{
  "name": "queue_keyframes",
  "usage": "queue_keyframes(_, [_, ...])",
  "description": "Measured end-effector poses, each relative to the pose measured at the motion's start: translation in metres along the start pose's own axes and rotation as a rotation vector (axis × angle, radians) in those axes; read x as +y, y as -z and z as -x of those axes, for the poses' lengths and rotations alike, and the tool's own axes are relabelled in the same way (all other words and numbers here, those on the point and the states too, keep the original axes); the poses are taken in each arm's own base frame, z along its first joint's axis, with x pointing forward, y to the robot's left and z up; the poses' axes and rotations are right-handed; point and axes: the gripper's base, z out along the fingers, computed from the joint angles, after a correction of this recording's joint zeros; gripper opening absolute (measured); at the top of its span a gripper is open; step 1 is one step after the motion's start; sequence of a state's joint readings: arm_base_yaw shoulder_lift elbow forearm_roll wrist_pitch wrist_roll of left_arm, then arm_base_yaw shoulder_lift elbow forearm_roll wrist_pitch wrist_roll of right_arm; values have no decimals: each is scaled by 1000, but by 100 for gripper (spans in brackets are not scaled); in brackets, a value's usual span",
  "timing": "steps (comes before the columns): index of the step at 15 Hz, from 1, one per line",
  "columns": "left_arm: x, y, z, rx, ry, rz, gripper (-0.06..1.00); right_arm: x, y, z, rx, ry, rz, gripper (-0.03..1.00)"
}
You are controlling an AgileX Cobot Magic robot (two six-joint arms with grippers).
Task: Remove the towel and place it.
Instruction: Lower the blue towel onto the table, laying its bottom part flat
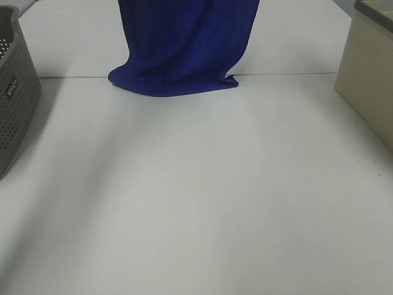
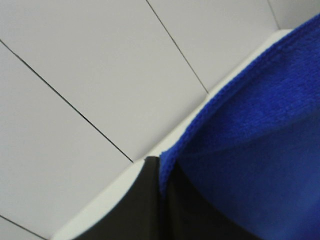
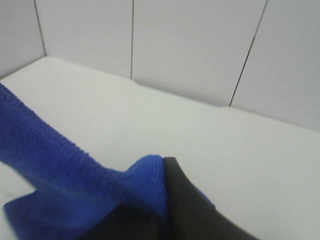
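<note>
The towel (image 1: 184, 49) is royal blue, the hole-dotted basket (image 1: 18, 104) grey, the box (image 1: 368, 80) beige, the table (image 1: 196, 203) white

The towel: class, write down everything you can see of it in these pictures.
The towel is royal-blue, fuzzy microfibre with a stitched hem. It hangs in folds from beyond the high view's top edge, its lower edge free above the white table. The left tool and right tool each pinch its upper edge. It is apart from the grey basket and beige box.
</note>
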State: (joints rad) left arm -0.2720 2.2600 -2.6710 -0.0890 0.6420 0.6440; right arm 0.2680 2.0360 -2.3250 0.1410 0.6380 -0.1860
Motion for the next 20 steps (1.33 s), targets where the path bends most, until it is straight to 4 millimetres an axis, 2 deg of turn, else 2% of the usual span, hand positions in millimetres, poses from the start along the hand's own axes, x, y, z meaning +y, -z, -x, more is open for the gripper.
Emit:
queue_keyframes(1, [6, 34, 15, 119, 78, -89, 0, 9, 38, 6, 132, -32, 83, 2])
queue_keyframes(4, [12, 83, 33, 261, 183, -173, 0, 22, 78, 7, 282, -50, 193, 2])
queue_keyframes(7, [16, 106, 44, 290, 299, -172, 0, 29, 90, 5, 354, -59, 254, 2])
queue_keyframes(10, [18, 114, 49, 294, 435, -148, 0, 32, 94, 6, 348, -76, 291, 2])
queue_keyframes(13, [15, 124, 50, 321, 499, -182, 0, 34, 102, 7, 351, -84, 300, 2])
queue_keyframes(14, [9, 138, 47, 369, 526, -226, 0, 36, 108, -2, 393, -98, 306, 2])
queue_keyframes(15, [4, 143, 42, 402, 536, -248, 0, 37, 110, -8, 420, -110, 317, 2])
queue_keyframes(20, [-23, 159, 11, 561, 591, -357, 0, 43, 119, -52, 587, -160, 344, 2])
